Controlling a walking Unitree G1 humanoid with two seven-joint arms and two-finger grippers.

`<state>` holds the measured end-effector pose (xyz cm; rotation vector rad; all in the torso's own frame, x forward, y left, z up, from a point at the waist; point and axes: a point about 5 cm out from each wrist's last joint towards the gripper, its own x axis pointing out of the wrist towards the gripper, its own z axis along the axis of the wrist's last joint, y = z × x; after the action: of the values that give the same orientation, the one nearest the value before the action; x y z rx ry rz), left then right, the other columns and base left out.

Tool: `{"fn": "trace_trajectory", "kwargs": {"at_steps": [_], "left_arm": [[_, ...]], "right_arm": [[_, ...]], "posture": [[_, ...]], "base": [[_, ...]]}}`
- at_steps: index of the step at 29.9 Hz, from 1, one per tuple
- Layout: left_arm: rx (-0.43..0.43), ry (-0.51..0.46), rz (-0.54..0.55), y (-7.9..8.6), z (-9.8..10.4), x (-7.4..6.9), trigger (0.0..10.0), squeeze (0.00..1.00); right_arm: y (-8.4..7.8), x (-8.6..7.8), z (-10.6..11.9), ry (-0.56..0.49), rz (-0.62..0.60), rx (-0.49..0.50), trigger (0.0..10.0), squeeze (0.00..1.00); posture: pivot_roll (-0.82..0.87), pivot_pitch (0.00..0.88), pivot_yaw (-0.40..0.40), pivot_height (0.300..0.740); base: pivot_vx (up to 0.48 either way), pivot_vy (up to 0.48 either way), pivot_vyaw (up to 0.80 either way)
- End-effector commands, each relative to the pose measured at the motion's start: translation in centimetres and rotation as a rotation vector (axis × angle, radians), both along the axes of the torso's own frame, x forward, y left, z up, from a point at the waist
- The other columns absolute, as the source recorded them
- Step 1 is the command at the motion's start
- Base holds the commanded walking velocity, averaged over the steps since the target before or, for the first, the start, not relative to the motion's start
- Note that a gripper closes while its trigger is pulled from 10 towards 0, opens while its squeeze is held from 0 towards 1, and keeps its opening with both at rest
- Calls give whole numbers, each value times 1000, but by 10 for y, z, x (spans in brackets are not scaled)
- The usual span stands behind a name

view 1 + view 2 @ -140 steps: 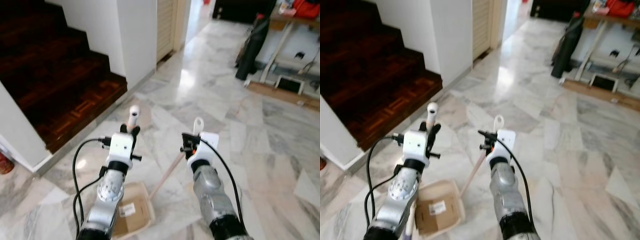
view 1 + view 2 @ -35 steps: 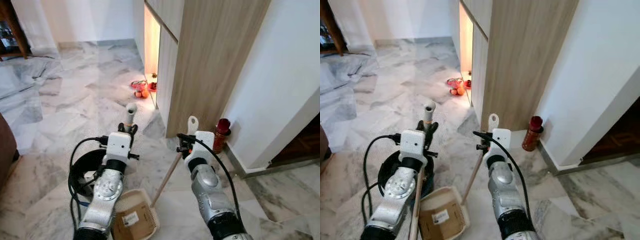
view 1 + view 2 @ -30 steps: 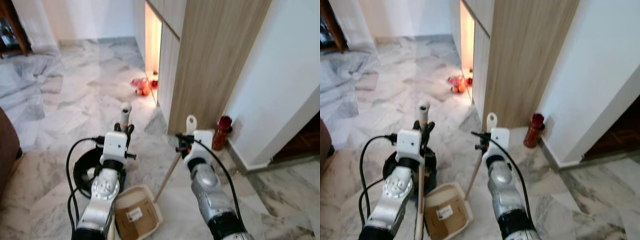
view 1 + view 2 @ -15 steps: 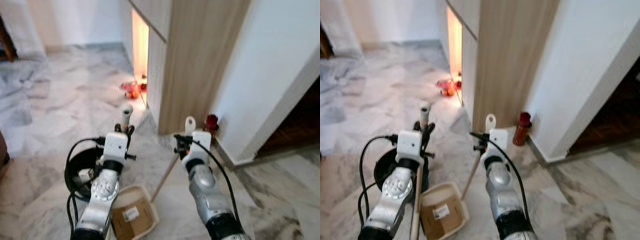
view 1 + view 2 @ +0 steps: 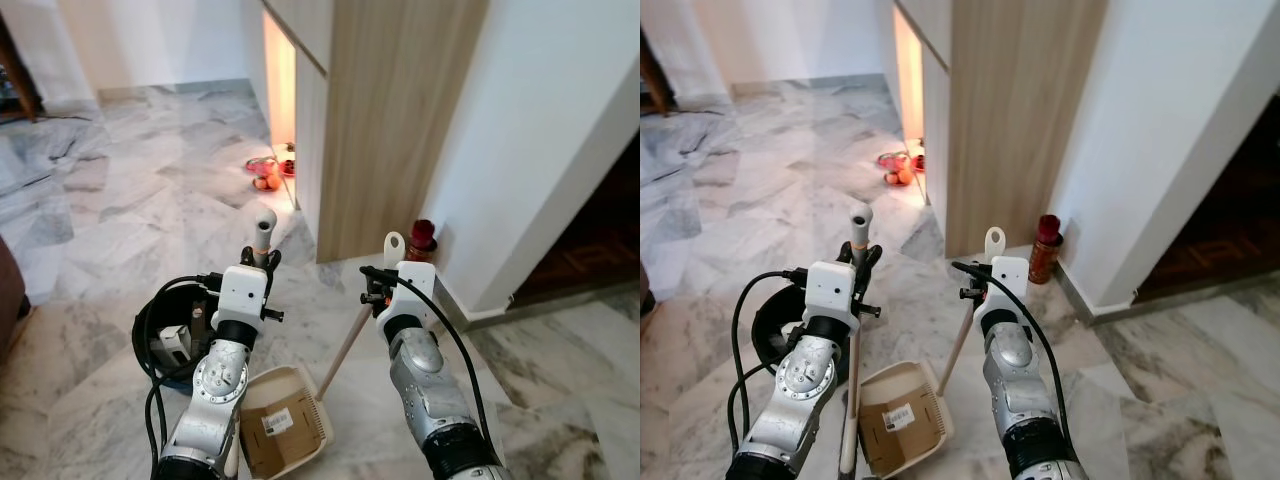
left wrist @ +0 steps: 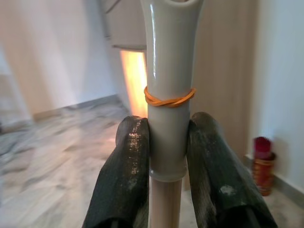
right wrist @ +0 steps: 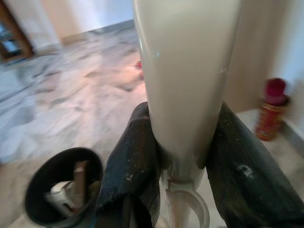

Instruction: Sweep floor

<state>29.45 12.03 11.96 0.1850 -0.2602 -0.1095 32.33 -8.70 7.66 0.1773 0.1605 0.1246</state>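
I had both tools in hand and judged this the carrying stage of the job, with no sweeping under way. My left gripper [image 6: 167,156] was clamped on the grey top of the broom handle [image 6: 169,71], its two black fingers [image 6: 127,166] pressed against either side just below an orange rubber band [image 6: 169,97] wound round it. My right gripper [image 7: 178,156] was likewise closed tight on the cream dustpan handle [image 7: 185,71], whose wooden shaft [image 5: 343,350] ran down and to my left to the beige dustpan [image 5: 285,420] resting low in front of me, between the two arms. The marble floor [image 5: 120,210] stretched ahead toward a wood-panelled cabinet [image 5: 390,110] with a lit gap, where some small red and orange items [image 5: 268,175] lay on the tiles; a red bottle [image 5: 423,238] stood against the white wall [image 5: 540,130], and a black bucket [image 5: 165,340] sat just beside my left arm. I reckoned the next move would call for carrying the loaded pan to the black bucket and tipping the cardboard in. A white sticker [image 5: 277,421] lay inside the pan, but its print was too small for me to read, and the bottle's label was no clearer.
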Motion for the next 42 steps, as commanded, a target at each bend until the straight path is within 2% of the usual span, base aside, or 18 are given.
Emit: {"fn": "trace_trajectory", "kwargs": {"at_steps": [1,11,21,42], "left_arm": [[1,-33,-10,-3,7,1,10000,0],[0,-31,-14,-3,6,2,10000,0],[-15,-26,-10,-2,7,2,10000,0],[-18,-28,-7,-2,8,3,10000,0]], "right_arm": [[4,4,11,-47,11,28,10000,0],[4,4,11,-45,11,29,10000,0],[3,5,10,-40,-3,37,10000,0],[3,6,12,-45,-8,46,10000,0]], "posture": [[130,0,-24,740],[130,0,-24,740],[133,0,-23,740],[135,0,-25,740]], "base": [[0,0,800],[0,0,800],[0,0,0],[0,271,0]]}}
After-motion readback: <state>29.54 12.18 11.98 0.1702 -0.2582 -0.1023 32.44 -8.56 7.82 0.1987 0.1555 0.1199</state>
